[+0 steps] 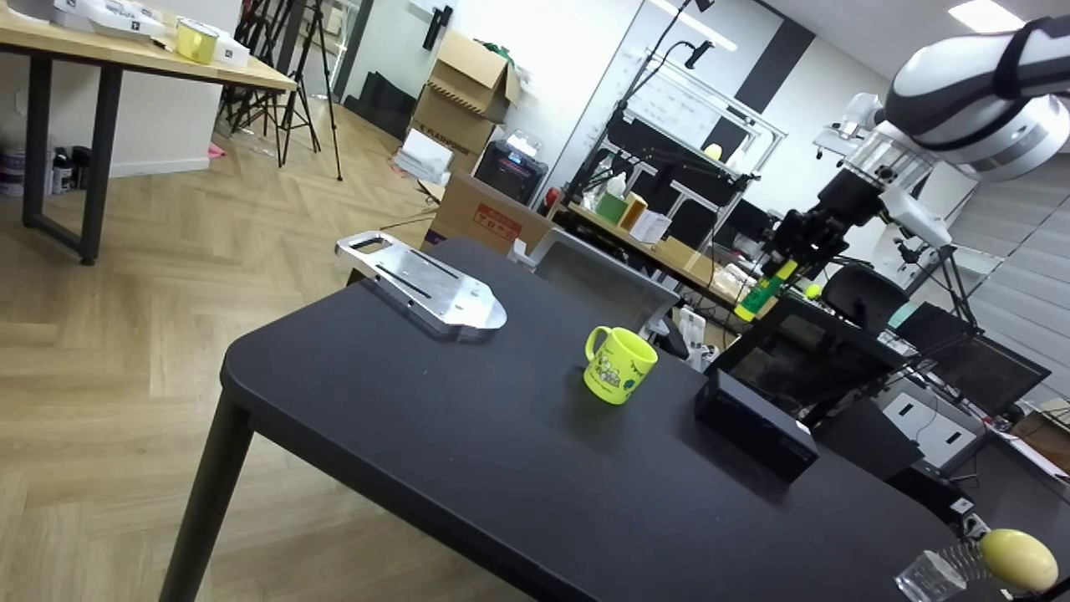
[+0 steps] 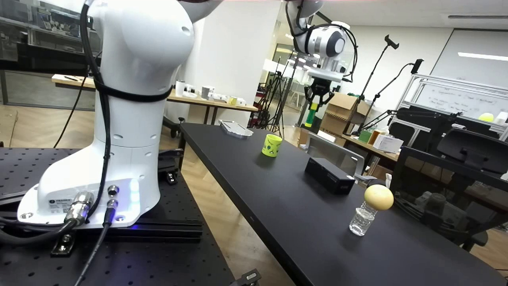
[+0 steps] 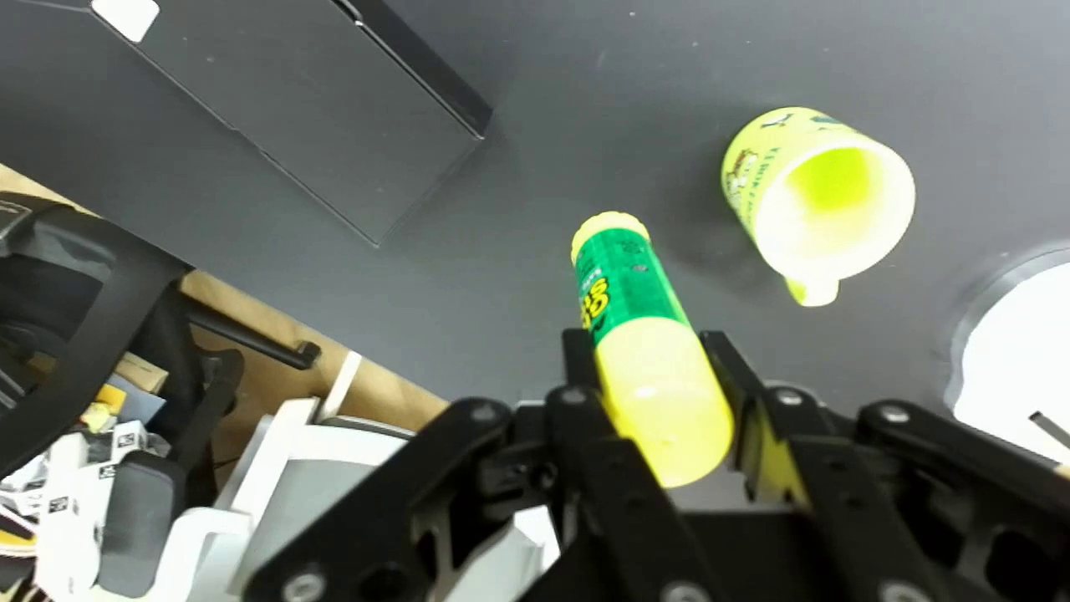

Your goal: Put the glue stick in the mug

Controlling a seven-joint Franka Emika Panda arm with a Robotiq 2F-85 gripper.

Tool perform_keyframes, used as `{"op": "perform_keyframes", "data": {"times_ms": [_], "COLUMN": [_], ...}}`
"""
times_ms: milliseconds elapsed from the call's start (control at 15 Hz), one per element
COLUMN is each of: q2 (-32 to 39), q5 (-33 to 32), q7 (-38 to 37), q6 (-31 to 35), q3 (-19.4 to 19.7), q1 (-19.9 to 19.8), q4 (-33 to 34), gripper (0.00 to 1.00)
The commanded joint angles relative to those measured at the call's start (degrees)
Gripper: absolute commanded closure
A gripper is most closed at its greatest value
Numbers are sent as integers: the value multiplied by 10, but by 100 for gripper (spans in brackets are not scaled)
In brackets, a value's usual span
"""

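The green glue stick with a yellow cap and base shows in both exterior views and in the wrist view. My gripper is shut on its yellow end, and the green part points down, somewhat tilted. The gripper also shows in both exterior views, well above the table. The lime yellow-green mug stands upright on the table, lower than the glue stick and apart from it. In the wrist view the mug lies to the right of the glue stick, its opening visible.
A black box lies on the table near the mug. A flat grey metal plate lies at the table's end. A clear jar with a yellow ball stands at the opposite end. Chairs stand along the table edge.
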State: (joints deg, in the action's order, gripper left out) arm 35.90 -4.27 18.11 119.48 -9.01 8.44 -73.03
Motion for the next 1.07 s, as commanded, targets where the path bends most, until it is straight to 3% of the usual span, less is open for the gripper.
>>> {"op": "perform_keyframes", "data": {"times_ms": [0, 133, 200, 667, 733, 1000], "q2": [-34, -36, -13, -14, -14, 1], "q5": [3, 2, 1, 1, 1, -2], "q7": [13, 14, 5, 11, 11, 20], "q6": [-5, 0, -4, -3, -3, 20], "q3": [-22, -30, -24, -28, -28, -32], "q1": [23, 36, 36, 41, 41, 47], "q4": [-46, -58, -25, -34, -34, -40], "gripper": [91, 91, 66, 66, 91, 91]}}
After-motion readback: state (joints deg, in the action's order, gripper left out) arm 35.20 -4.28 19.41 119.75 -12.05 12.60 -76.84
